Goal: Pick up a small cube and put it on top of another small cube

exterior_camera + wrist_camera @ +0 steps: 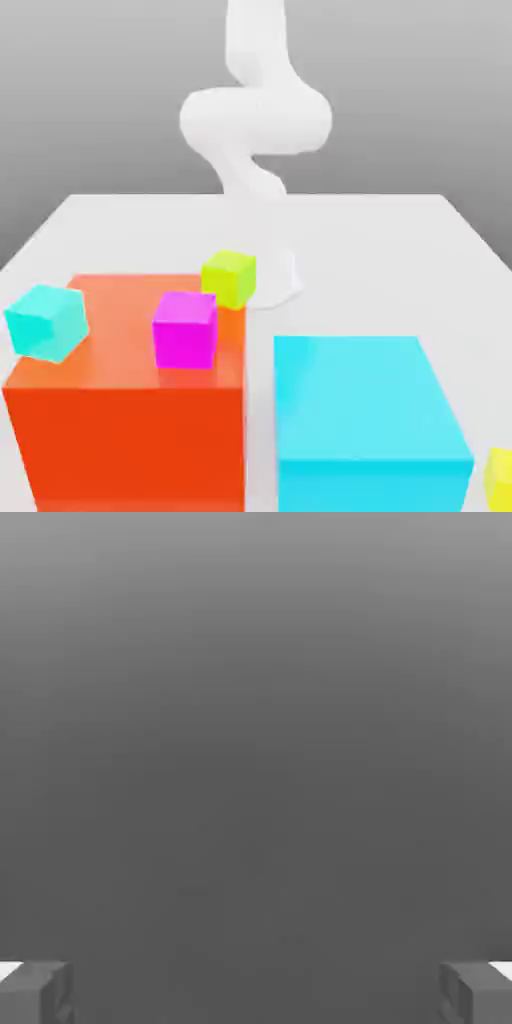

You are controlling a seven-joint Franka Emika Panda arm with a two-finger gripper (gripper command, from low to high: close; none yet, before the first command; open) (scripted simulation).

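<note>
You see a magenta-pink cube (185, 329) on a red block (125, 400), beside a cyan block (365, 420). A pure-yellow cube (500, 478) sits at the corner; the arm (255, 110) is white.

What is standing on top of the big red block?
On the big red block stands a small magenta-pink cube. A small cyan cube overlaps its corner; whether it rests there is unclear.

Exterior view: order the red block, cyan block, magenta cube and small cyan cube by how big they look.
1. Red block and big cyan block: the red one looks bigger.
2. Magenta cube and small cyan cube: far smaller, about alike; differing nearness to the camera leaves their order unsure.
</note>
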